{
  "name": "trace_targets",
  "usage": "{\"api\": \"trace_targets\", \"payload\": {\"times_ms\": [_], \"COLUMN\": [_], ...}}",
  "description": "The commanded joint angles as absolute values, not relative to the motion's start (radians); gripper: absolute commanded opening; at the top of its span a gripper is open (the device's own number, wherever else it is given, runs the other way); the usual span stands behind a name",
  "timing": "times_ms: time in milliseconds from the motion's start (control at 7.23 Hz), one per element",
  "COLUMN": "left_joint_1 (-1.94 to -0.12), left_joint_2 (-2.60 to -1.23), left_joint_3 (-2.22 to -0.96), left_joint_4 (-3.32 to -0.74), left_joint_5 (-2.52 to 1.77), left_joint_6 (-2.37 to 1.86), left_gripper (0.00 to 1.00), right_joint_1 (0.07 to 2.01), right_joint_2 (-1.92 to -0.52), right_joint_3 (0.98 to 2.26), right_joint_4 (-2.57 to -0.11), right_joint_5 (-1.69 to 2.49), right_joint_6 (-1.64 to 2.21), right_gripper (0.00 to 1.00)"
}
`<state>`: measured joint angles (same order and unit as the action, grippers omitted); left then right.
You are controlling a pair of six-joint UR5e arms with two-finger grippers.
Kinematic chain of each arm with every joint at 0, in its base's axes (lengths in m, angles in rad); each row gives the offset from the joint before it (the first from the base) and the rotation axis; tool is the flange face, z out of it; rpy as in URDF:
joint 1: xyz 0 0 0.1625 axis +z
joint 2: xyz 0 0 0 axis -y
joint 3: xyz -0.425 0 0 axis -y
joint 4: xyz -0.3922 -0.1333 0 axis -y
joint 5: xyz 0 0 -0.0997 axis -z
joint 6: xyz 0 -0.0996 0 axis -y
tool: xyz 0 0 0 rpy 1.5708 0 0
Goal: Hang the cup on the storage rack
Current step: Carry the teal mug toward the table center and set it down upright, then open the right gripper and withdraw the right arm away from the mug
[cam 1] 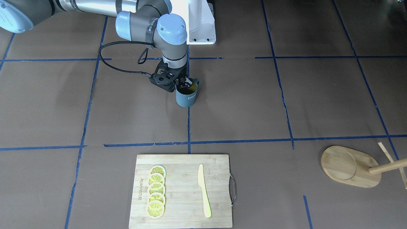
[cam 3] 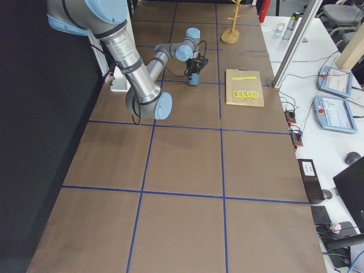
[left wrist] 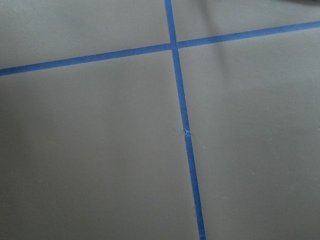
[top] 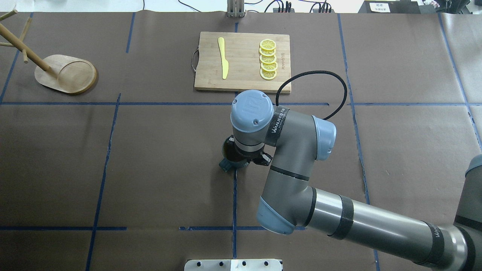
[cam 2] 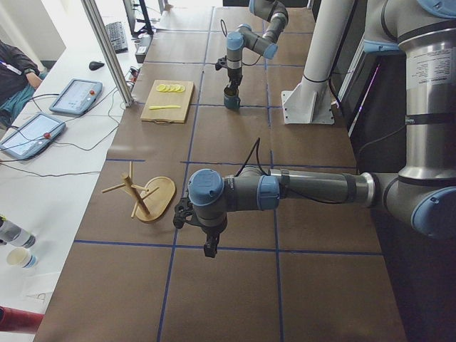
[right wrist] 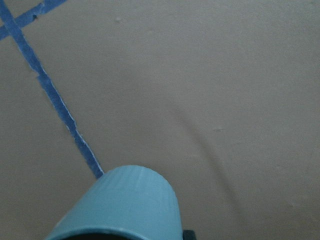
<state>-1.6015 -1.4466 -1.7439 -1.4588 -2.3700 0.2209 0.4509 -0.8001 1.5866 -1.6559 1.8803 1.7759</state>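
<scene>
The cup [cam 1: 187, 97], teal-grey with a yellow inside, stands upright near the table's middle, on a blue tape line. My right gripper [cam 1: 183, 84] comes straight down on it, one finger inside the rim and one outside, shut on the wall. The cup is not lifted off the table. In the overhead view my wrist hides most of the cup [top: 226, 152]. Its ribbed wall fills the bottom of the right wrist view [right wrist: 125, 200]. The storage rack [cam 1: 349, 167] stands far off at the table's left end. My left gripper [cam 2: 208, 246] hangs over bare table near the rack; whether it is open or shut I cannot tell.
A bamboo cutting board [cam 1: 184, 203] with several lemon slices [cam 1: 156, 190] and a yellow knife [cam 1: 203, 190] lies at the table's far edge, beyond the cup. Brown paper with blue tape lines covers the table between cup and rack [top: 66, 73].
</scene>
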Motion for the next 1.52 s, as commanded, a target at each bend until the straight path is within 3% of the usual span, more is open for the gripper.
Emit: {"api": "trace_targets", "payload": {"times_ms": [0, 138, 277, 415, 968, 1383], "left_joint_1": [-1.601, -1.601, -1.601, -1.601, -1.601, -1.597], "left_joint_2": [-1.447, -1.447, -1.448, -1.448, -1.448, -1.459], "left_joint_3": [-1.744, -1.743, -1.744, -1.744, -1.744, -1.746], "left_joint_4": [-1.459, -1.459, -1.459, -1.459, -1.459, -1.533], "left_joint_5": [-2.370, -2.370, -2.370, -2.372, -2.399, -2.399], "left_joint_6": [0.221, 0.221, 0.221, 0.221, 0.225, 0.219], "left_gripper": [1.00, 1.00, 1.00, 1.00, 1.00, 1.00], "right_joint_1": [0.448, 0.449, 0.449, 0.451, 0.616, 0.850], "right_joint_2": [-0.785, -0.784, -0.784, -0.785, -0.813, -0.973], "right_joint_3": [1.580, 1.580, 1.580, 1.589, 1.728, 1.789], "right_joint_4": [-1.654, -1.654, -1.654, -1.655, -1.747, -1.772], "right_joint_5": [1.878, 1.878, 1.878, 1.876, 2.009, 2.161], "right_joint_6": [1.778, 1.778, 1.769, 1.758, 1.518, 1.082], "right_gripper": [0.06, 0.49, 0.57, 1.00, 1.00, 1.00]}}
